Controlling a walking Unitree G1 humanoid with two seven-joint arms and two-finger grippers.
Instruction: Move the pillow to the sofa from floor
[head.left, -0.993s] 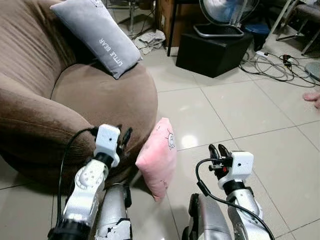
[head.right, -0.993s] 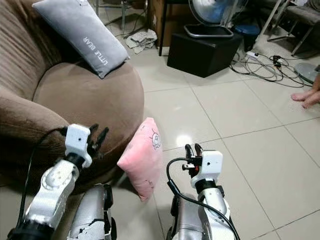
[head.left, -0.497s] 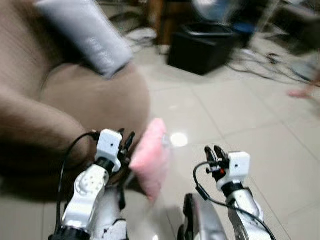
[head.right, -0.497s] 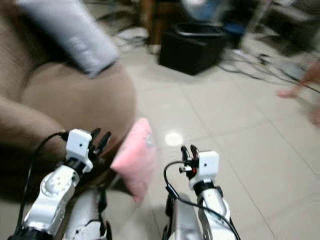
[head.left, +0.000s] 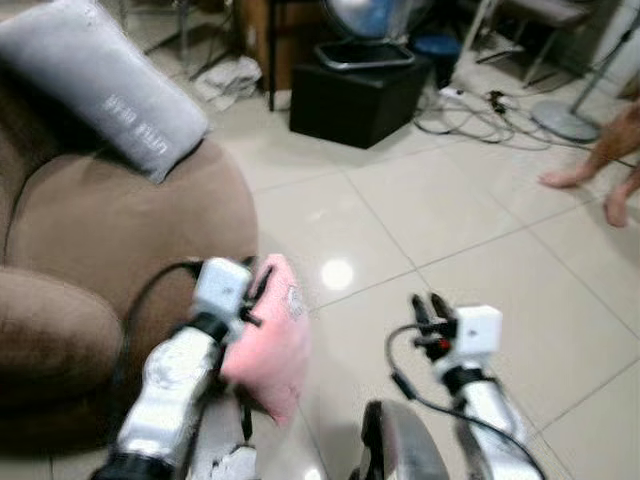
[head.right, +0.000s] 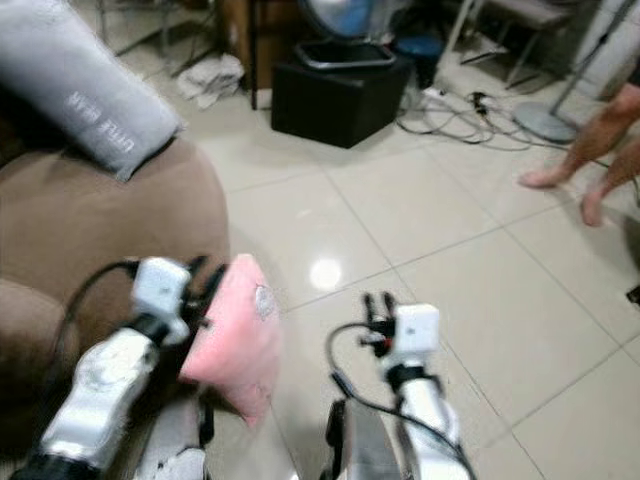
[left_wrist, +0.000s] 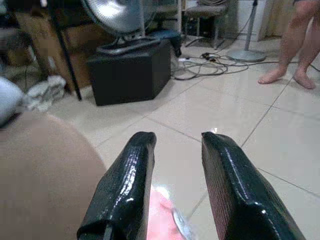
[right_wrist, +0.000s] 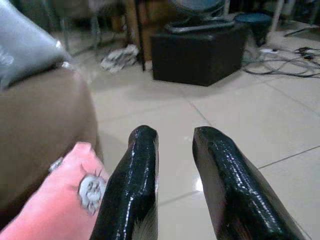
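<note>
The pink pillow (head.left: 270, 345) stands on edge on the tiled floor, leaning against the front of the brown sofa (head.left: 110, 225). My left gripper (head.left: 260, 287) is at the pillow's upper left edge, open, with nothing between its fingers (left_wrist: 127, 185); the pillow (left_wrist: 162, 217) shows pink just below them. My right gripper (head.left: 430, 302) hovers open to the right of the pillow, apart from it, with the pillow (right_wrist: 52, 205) and its small printed face off to one side. The picture is blurred by motion.
A grey pillow (head.left: 100, 85) lies on the sofa's back. A black box (head.left: 355, 95) with a fan on it stands behind, with cables (head.left: 480, 105) on the floor beside it. A person's bare feet (head.left: 590, 180) stand at the far right.
The camera has swung, so the whole scene has slid left and a person's legs have come into view. The pillow now lies closer to my left gripper.
</note>
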